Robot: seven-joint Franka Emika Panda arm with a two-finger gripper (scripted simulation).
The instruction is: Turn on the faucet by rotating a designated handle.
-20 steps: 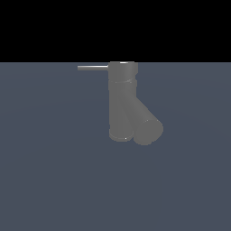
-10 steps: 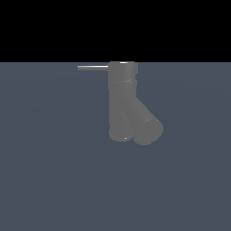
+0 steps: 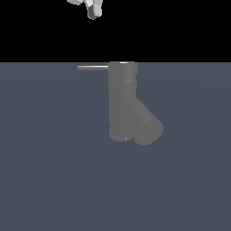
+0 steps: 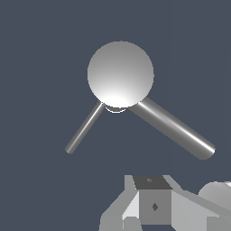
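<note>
The grey faucet (image 3: 122, 101) stands upright on the plain slate bench (image 3: 54, 180), its thin handle (image 3: 92, 67) projecting toward the exterior view's left (the thick spout (image 3: 145, 124) angles down the other way). The gripper (image 3: 94, 10) hangs well above, apart from the handle; its opening cannot be told.

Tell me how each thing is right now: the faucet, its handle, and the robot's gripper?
faucet: standing upright, thick spout angling down toward the exterior view's right.
handle: thin rod sticking out sideways from the faucet's top, untouched.
gripper: high above the faucet, holding nothing; open or shut cannot be told.
</note>
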